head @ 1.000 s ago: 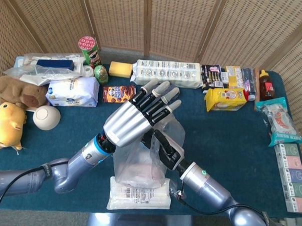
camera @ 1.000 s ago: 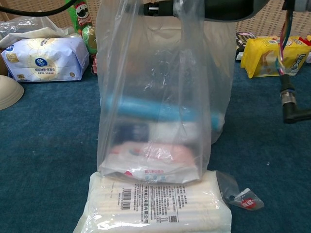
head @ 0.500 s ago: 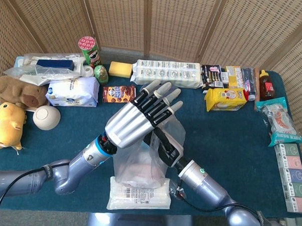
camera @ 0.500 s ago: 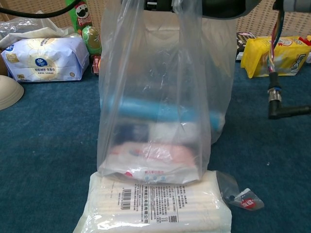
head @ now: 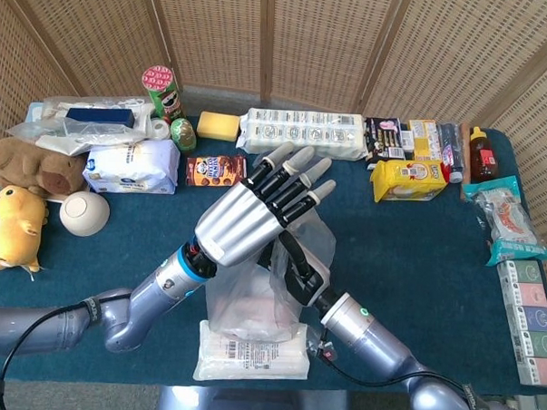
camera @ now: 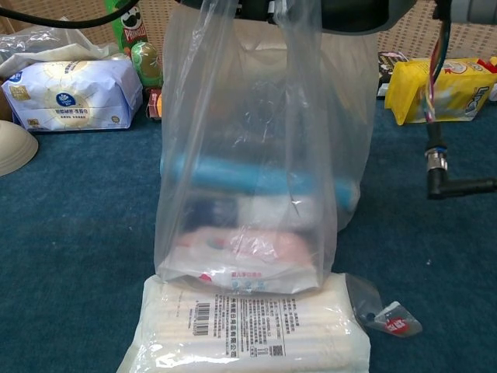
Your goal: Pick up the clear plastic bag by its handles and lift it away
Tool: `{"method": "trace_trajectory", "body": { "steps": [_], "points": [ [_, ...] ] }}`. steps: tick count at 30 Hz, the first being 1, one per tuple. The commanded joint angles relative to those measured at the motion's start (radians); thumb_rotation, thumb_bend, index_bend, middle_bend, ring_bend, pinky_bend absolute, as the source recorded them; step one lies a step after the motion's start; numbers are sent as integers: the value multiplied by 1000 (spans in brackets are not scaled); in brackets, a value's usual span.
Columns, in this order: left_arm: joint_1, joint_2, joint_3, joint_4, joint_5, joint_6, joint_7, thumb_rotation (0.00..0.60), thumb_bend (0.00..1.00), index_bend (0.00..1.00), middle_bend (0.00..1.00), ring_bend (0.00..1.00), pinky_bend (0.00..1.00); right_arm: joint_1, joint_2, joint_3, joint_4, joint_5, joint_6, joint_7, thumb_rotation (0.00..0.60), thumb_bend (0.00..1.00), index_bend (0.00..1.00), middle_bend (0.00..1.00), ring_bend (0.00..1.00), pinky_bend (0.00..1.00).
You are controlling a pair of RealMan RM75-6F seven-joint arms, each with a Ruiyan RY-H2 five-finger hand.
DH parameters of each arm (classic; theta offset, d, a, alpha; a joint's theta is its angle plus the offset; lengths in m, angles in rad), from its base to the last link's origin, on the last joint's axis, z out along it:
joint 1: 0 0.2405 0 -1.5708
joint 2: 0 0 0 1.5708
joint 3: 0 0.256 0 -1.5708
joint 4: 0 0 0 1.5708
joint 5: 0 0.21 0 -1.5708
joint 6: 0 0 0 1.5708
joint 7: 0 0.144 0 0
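The clear plastic bag (camera: 248,179) stands upright at the table's front centre. Its bottom rests on a flat white pack (camera: 248,326). Inside it lie a blue tube, a white item and a pink pack. Its handles are drawn taut up to the top edge of the chest view. My right hand (head: 294,260), dark and partly hidden, reaches in from the lower right and grips the bag's top (head: 313,229). My left hand (head: 255,213) hovers flat over the bag, its silver back up and its fingers (head: 297,174) stretched out and apart, holding nothing.
Goods line the back of the blue table (head: 416,257): a chips can (head: 160,89), a long white pack (head: 304,132), a yellow bag (head: 406,179) and a tissue pack (head: 130,167). Plush toys (head: 14,225) and a bowl (head: 84,213) sit at the left. A torn wrapper (camera: 388,315) lies beside the white pack.
My left hand has drifted slightly right above the bag. The right forearm has shifted a little left. The bag's top is pulled a bit higher; its bottom stays on the white pack.
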Motion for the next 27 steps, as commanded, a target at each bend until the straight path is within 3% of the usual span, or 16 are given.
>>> {"method": "trace_trajectory", "body": {
  "steps": [1,10,18,27],
  "points": [
    [0,2,1,0,-2,1,0,600,79,142,148,17,164,0,7,-4,-4,-7,3,13,154,137,376,415,360,251],
    [6,12,8,-4,-5,12,-2,600,79,142,148,17,164,5,19,-19,5,-28,5,57,151,150,477,527,510,365],
    [21,25,24,-4,-4,20,-18,600,78,142,148,16,164,13,29,-12,23,-19,-14,121,154,161,581,667,670,569],
    [62,76,53,-52,-25,18,-64,600,79,140,141,10,163,12,77,26,38,12,-40,175,151,163,624,718,731,632]
  ]
}}
